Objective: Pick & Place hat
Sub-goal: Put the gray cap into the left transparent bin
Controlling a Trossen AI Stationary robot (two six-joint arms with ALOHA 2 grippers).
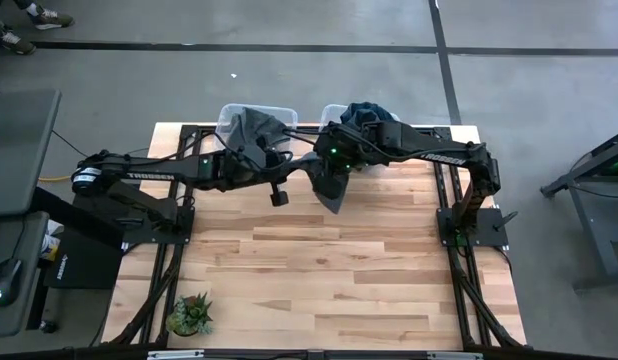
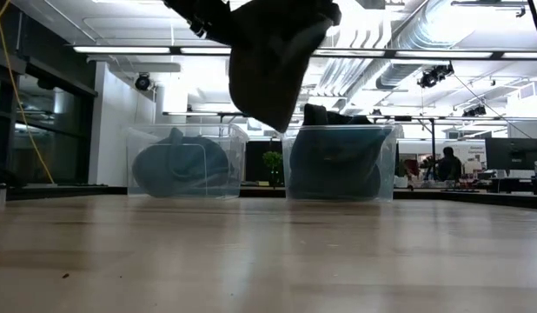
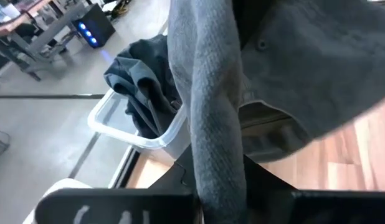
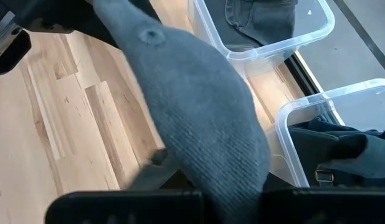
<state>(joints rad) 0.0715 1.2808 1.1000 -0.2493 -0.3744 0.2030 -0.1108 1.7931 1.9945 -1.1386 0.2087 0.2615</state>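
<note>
A dark grey hat hangs in the air between my two grippers over the far middle of the table; the low view shows the hat well clear of the wood. My left gripper comes from the table's left and is shut on the hat. My right gripper comes from the right and is also shut on the hat, whose top button faces its camera. My left gripper pinches a rolled or folded strip of the hat's cloth between its two fingers, roughly level from the table's left. The strip runs straight on past the fingers. The hat is lifted clear. My right gripper pinches the hat's edge between its two fingers, slanting down from the table's right. The crown spreads away beyond the fingers. The hat hangs clear of the table.
Two clear plastic bins stand at the table's far edge: the left bin holds grey hats, the right bin dark blue ones. A small potted plant sits at the near left corner. Bare wood lies across the near half.
</note>
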